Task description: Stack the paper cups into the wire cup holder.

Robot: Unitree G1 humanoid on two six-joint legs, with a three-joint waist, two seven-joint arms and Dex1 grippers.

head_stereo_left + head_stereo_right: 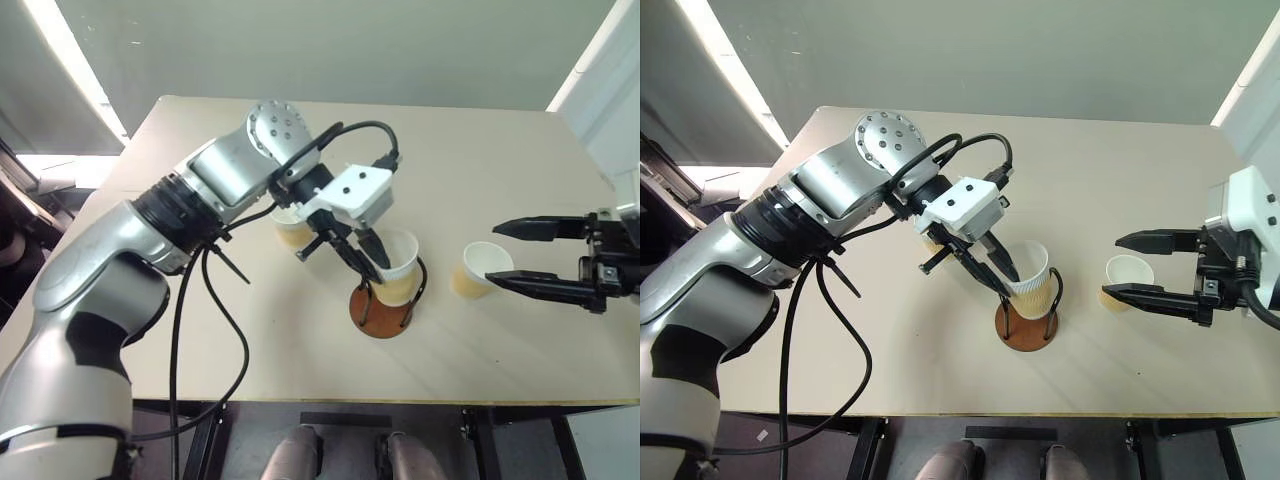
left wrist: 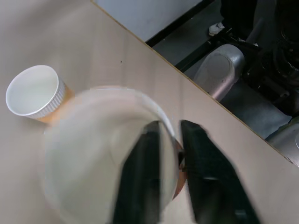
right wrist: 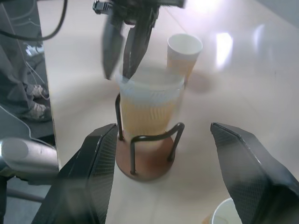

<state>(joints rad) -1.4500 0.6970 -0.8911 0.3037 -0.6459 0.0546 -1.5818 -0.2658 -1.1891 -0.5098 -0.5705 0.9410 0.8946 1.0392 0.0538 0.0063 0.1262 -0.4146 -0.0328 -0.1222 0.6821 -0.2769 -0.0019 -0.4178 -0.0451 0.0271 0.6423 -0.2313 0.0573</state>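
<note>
Left gripper (image 1: 1002, 272), its fingers pinching the rim of a ribbed tapered paper cup (image 1: 1032, 281), hovers at frame centre above the wire cup holder (image 1: 1028, 325); right gripper (image 1: 1118, 266) gapes empty.

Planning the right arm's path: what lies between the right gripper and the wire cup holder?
One paper cup stands between the right gripper and the wire cup holder, seen in the left eye view.

Head views look down; both wrist views closely share the wire cup holder (image 3: 147, 161).
</note>
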